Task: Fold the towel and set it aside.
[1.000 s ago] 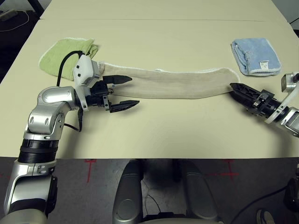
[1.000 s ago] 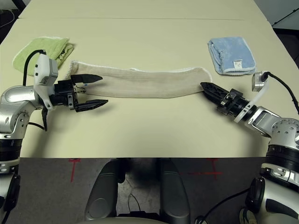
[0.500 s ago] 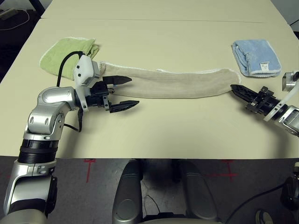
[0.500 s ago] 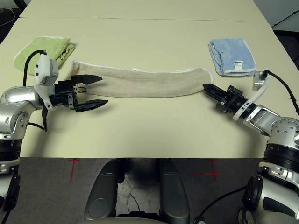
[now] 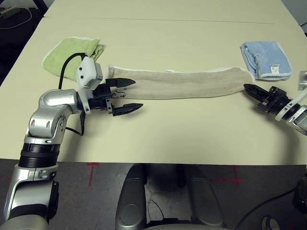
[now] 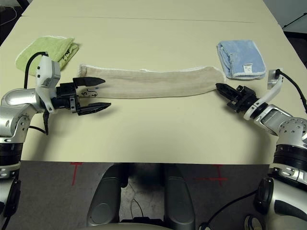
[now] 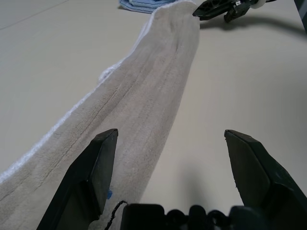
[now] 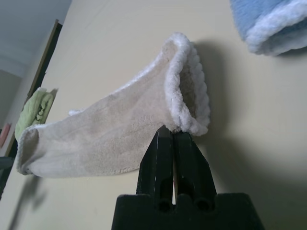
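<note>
Towel (image 5: 177,85): long folded band on table (image 5: 168,129), between green cloth (image 5: 72,55) and blue cloth (image 5: 266,59). Right gripper (image 6: 224,89) clenched on end nearest blue cloth. Left gripper (image 5: 125,95) released, straddling opposite end. Advised: pinch both layers, keep edges aligned.

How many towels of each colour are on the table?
Beige towel: 1
Green towel: 1
Blue towel: 1
Total: 3 towels
</note>
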